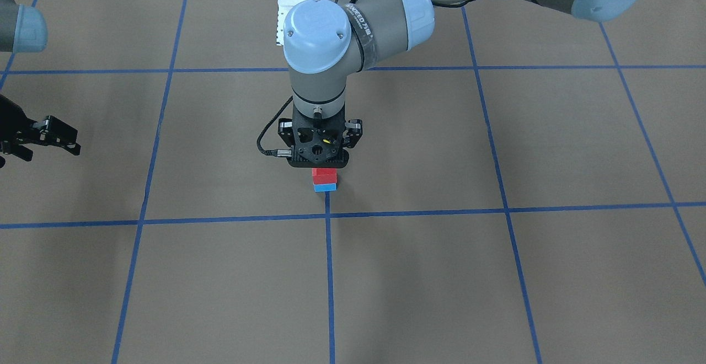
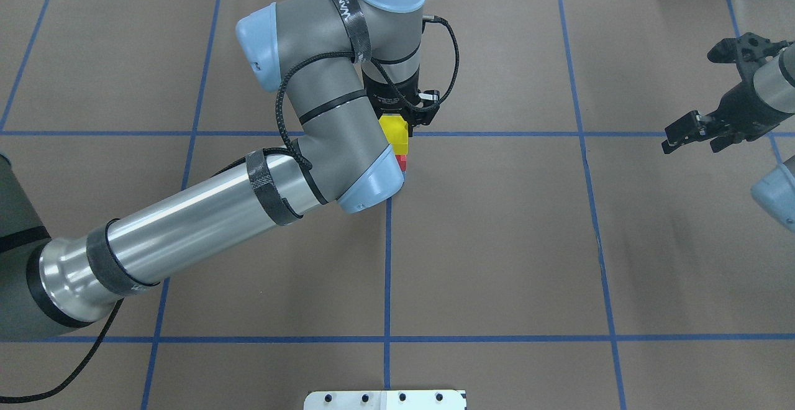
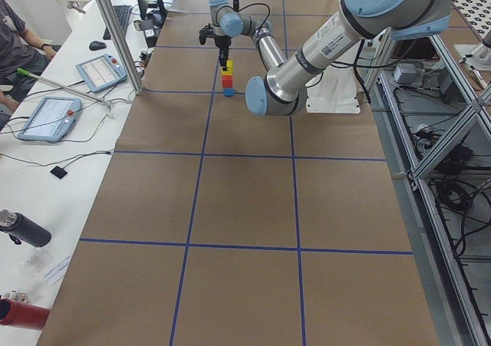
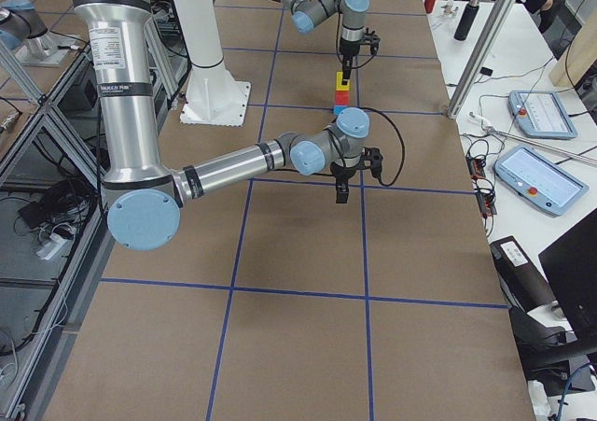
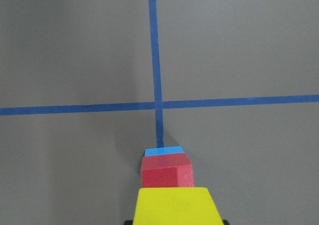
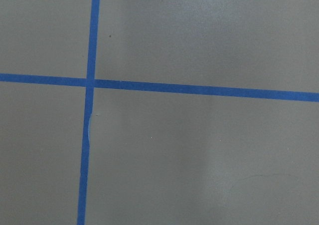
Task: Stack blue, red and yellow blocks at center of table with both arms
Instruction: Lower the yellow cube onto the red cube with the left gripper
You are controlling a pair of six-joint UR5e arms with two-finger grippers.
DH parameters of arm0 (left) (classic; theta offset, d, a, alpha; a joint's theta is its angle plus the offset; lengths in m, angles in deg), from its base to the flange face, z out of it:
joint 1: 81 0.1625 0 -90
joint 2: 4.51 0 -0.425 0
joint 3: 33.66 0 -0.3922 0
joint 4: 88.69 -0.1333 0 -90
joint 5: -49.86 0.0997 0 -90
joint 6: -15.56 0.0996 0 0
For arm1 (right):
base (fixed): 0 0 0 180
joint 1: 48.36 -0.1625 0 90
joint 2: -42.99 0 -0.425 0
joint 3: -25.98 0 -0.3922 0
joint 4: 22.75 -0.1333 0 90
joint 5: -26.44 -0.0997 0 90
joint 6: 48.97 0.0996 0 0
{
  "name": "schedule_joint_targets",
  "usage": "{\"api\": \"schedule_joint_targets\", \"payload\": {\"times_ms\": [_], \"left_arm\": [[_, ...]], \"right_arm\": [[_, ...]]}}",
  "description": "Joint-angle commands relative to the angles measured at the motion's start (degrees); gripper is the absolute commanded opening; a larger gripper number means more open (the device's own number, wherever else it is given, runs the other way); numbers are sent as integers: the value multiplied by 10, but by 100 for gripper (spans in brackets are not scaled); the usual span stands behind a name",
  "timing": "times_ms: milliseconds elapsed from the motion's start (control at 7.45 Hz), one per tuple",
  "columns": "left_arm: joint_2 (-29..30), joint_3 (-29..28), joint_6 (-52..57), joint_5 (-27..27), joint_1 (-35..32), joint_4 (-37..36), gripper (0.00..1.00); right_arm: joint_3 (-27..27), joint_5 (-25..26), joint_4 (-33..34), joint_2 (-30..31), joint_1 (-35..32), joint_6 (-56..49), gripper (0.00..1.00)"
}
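A yellow block is held above a red block, which sits on a blue block, beside a tape crossing at the table's centre. The left wrist view shows the same blocks: yellow, red, blue. My left gripper points straight down over the stack, shut on the yellow block. It hides the yellow block in the front-facing view. My right gripper is open and empty, far to the right of the stack, above bare table.
Blue tape lines divide the brown table into squares. A white robot base stands at the table's edge. The operators' bench alongside holds tablets and cables.
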Motion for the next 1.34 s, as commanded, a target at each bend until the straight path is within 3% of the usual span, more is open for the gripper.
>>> {"api": "schedule_joint_targets", "payload": {"times_ms": [0,1208], "left_arm": [[0,-11,-18,1,1,13,0],[-2,-23,-42,1,0,29,0]], "right_arm": [[0,0,0,0,0,0,99],[0,1,0,-2,0,0,99]]}}
